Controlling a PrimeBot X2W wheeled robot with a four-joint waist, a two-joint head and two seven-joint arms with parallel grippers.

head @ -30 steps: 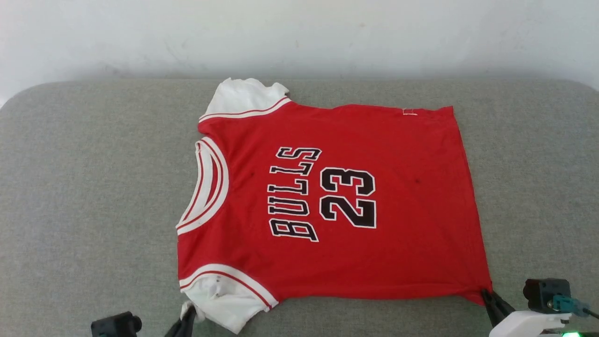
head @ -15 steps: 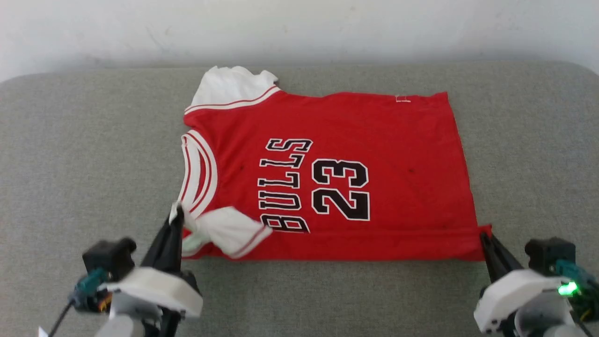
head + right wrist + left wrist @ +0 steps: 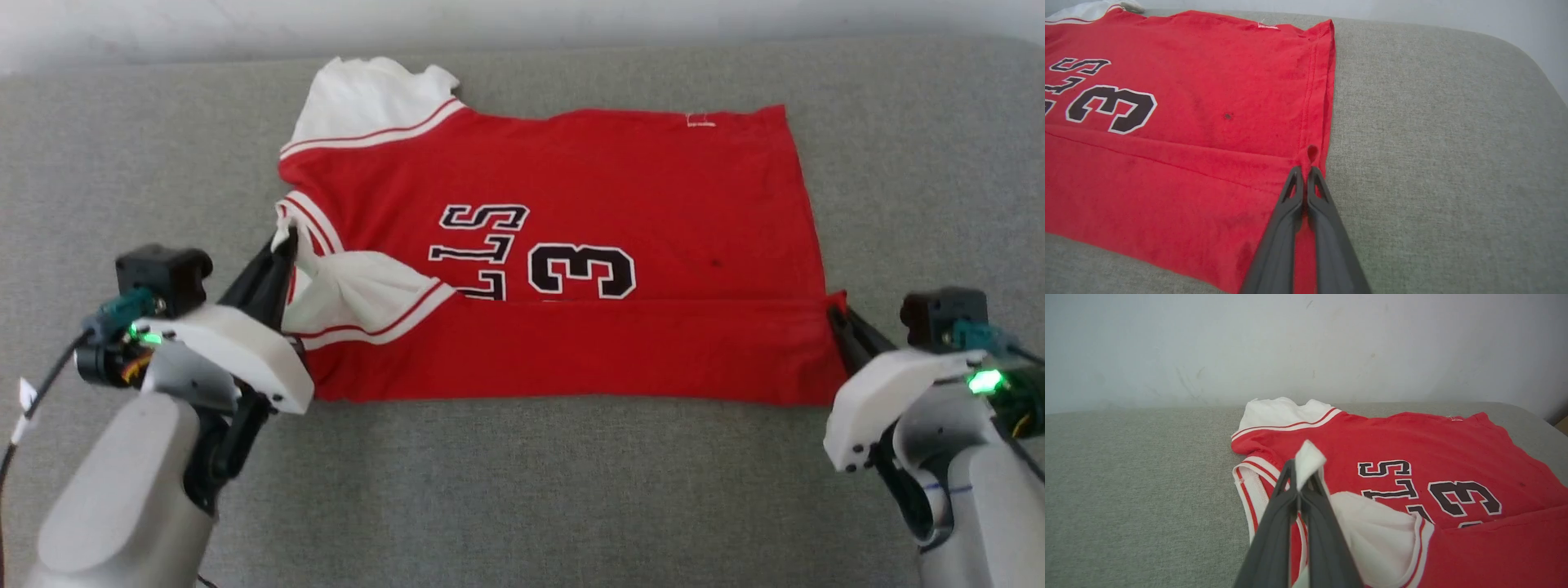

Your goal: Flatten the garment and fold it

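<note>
Red jersey (image 3: 588, 163) lies spread on the grey padded surface (image 3: 522, 490), front up, with its near long side doubled over toward the far side. The left gripper (image 3: 283, 241) is clamped on the white near sleeve (image 3: 359, 290), and a scrap of cloth pokes out past its fingertips. The right gripper (image 3: 833, 312) is pinched tight on the hem corner (image 3: 1312, 153), which bunches just beyond its tips.

Flattening looks done. The first lengthwise fold is under way, the raised edge strung between the two pairs of fingers. Left to do, I judge: lay that flap down, let go, tuck in the far sleeve (image 3: 367, 98) and fold again.

Half a second ago the flap reached only the foot of the lettering and both digits showed; now just the "3" (image 3: 581, 271) and part of the word clear it. The camera has also dipped.
</note>
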